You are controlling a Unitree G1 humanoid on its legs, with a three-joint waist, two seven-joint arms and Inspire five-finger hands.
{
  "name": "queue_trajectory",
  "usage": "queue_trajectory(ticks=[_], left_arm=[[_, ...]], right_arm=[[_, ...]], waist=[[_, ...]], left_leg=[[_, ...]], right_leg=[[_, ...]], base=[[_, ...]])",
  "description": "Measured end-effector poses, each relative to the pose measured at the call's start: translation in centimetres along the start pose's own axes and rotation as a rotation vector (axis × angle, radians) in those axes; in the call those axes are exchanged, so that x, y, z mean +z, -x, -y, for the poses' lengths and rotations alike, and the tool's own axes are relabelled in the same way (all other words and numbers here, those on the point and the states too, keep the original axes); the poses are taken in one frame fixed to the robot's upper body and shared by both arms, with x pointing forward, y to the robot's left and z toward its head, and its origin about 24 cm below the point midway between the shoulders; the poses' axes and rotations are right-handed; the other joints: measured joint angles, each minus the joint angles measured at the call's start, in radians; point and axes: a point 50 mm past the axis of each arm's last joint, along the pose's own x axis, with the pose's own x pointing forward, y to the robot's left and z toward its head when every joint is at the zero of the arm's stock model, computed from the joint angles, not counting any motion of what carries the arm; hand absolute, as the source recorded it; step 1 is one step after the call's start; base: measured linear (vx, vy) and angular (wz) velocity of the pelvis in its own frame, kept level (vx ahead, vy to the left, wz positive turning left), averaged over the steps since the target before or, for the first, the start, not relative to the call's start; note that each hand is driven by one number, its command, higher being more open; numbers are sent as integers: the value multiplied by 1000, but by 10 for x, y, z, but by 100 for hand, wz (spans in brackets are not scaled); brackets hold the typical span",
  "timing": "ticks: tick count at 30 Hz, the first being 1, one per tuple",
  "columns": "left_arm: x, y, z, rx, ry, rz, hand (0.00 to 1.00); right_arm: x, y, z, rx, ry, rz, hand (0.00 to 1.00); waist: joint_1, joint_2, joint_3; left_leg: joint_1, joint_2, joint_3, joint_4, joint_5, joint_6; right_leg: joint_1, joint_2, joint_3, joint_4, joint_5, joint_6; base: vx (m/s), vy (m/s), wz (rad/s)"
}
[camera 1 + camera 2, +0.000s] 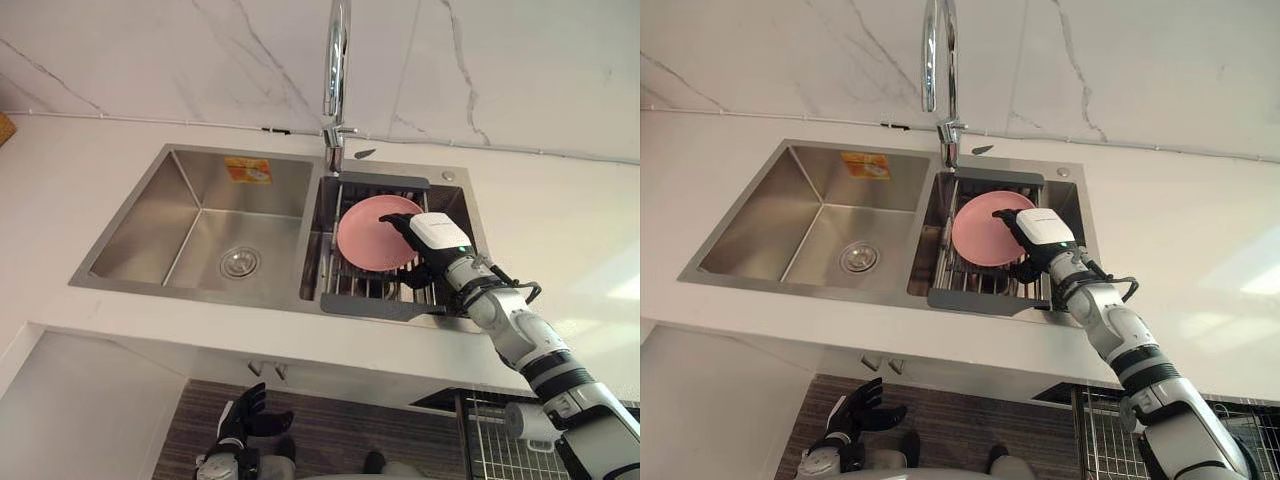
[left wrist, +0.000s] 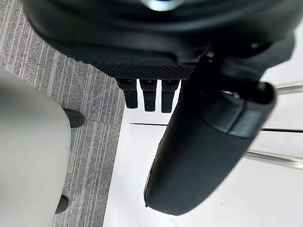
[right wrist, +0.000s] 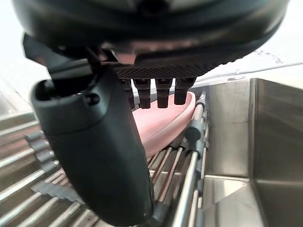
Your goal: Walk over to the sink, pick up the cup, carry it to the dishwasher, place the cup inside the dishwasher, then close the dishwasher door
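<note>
Pink plate [image 1: 365, 238] on wire rack [image 1: 345, 283], rt sink basin [image 1: 316, 235]

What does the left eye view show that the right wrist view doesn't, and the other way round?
The left eye view takes in the tap, the left basin with its drain, the white counter, and the left hand hanging open below the counter's edge. The right wrist view gives the pink plate from the side, its rim above the bars of the rack, and a close look at a steel wall of the right basin. Both share the plate on the rack in the right basin, with the right hand at its edge.
</note>
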Motion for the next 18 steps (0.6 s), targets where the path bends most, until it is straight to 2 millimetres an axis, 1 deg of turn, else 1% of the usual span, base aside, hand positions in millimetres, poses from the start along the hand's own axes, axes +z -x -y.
queue_trajectory(ticks=[3, 6, 11, 14, 17, 18], left_arm=[[0, 0, 0, 1, 5, 2, 90], [3, -1, 0, 6, 17, 11, 90], [4, -1, -1, 14, 23, 16, 90], [7, -2, 0, 20, 35, 30, 90], [8, -2, -1, 25, 44, 34, 90], [9, -2, -1, 26, 45, 37, 90]], right_arm=[[0, -2, 2, -5, 28, -4, 90], [-1, -6, 9, -34, 46, -16, 90], [-1, -8, 14, -61, 72, -24, 90], [-4, -12, 22, -101, 84, -47, 90], [-4, -14, 25, -118, 94, -47, 90], [-4, -14, 25, -122, 94, -53, 30]], waist=[[0, 1, 4], [0, 1, 22], [1, 3, 25], [5, 6, 42], [6, 5, 51], [8, 6, 52]], left_leg=[[-5, -1, 0, 2, 0, 0], [-15, -1, -2, 7, 0, 0], [-32, -7, -3, 23, -2, 1], [-54, -11, -5, 41, -7, 2], [-58, -11, -8, 45, -7, 2], [-61, -11, -9, 45, -8, 2]], right_leg=[[-3, 0, 0, 0, 0, 0], [-13, 0, -1, 1, 0, 0], [-21, -4, -5, 9, 0, 0], [-37, -10, -7, 17, 0, 0], [-38, -12, -9, 20, 0, 1], [-40, -14, -10, 23, 0, 1]], base=[[0, 0, 0], [0, 0, 0], [3, 0, 3], [-25, 6, 2], [-38, 2, 3], [-45, 1, 3]])
